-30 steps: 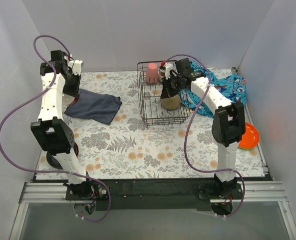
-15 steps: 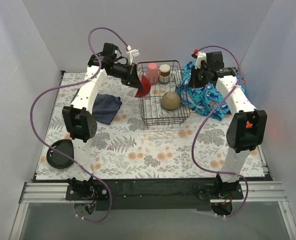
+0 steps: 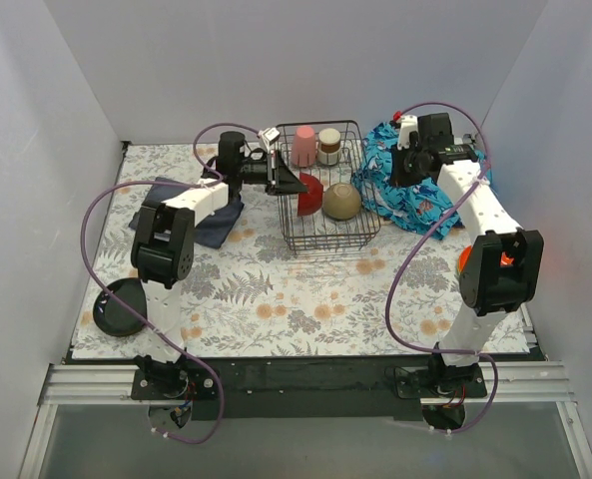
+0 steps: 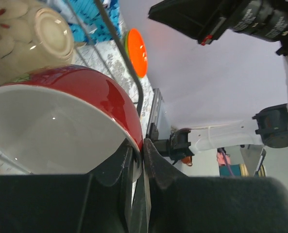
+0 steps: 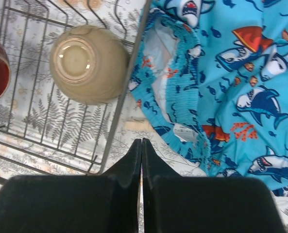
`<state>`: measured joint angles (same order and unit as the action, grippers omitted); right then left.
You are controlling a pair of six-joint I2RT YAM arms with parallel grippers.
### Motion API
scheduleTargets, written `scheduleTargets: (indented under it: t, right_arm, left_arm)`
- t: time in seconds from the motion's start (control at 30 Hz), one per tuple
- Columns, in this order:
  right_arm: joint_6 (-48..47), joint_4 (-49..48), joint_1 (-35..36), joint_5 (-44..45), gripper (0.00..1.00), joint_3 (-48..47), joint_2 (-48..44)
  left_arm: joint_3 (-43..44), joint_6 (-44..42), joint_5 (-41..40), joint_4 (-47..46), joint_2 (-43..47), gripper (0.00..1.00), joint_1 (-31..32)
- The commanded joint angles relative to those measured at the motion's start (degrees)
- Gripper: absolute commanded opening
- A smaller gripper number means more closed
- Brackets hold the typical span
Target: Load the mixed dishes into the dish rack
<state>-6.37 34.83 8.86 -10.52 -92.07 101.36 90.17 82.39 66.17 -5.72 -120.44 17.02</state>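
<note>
Holding the red bowl inside the rack

Top view: the left gripper grips the red bowl by its rim. The bowl is tilted on edge, just beside the upturned tan bowl. A pink cup and a brown-banded white cup stand at the rack's back.

Left wrist view: both fingers pinch the bowl's rim.

Right wrist view: the right gripper, fingers pressed together and empty, hangs over the table between rack and blue cloth.

A dish rack sits at the back centre of the bench. Inside, the left cup and right cup stand behind the left bowl and right bowl. The left cloth and right cloth flank the rack.
</note>
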Motion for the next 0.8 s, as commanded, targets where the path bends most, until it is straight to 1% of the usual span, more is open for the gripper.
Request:
scheduleTargets:
  t: [0.0,0.1,0.3,0.5,0.6,0.63,0.77]
  right_arm:
    - [-1.6,0.9,-1.6,2.8,0.01,-0.7,-1.7]
    - [-1.7,1.0,-1.8,3.2,0.01,-0.5,-1.3]
    - [-2.2,1.1,-1.9,3.6,0.01,0.3,-1.4]
    - [-2.8,1.2,-1.9,4.1,0.01,0.9,-1.4]
    - [-2.9,1.6,-2.0,4.3,0.01,1.4,-1.3]
    - [-2.9,1.7,-1.9,4.4,0.01,1.5,-1.3]
    - [-2.6,1.8,-1.9,4.3,0.01,1.8,-1.1]
  left_arm:
    - [-0.4,16.8,3.1,-30.0,3.1,0.00,3.8]
    - [-0.2,19.5,3.1,-32.4,1.7,0.00,4.6]
    - [-1.1,22.1,2.7,-34.9,-0.6,0.00,4.9]
    - [-6.2,27.4,3.6,-44.9,-0.7,0.00,5.9]
    - [-9.0,30.6,4.1,-51.1,-1.1,0.00,6.9]
    - [-9.6,31.4,4.6,-54.7,-1.3,0.00,7.1]
    - [-12.3,36.2,4.2,-62.0,-3.0,0.00,8.1]
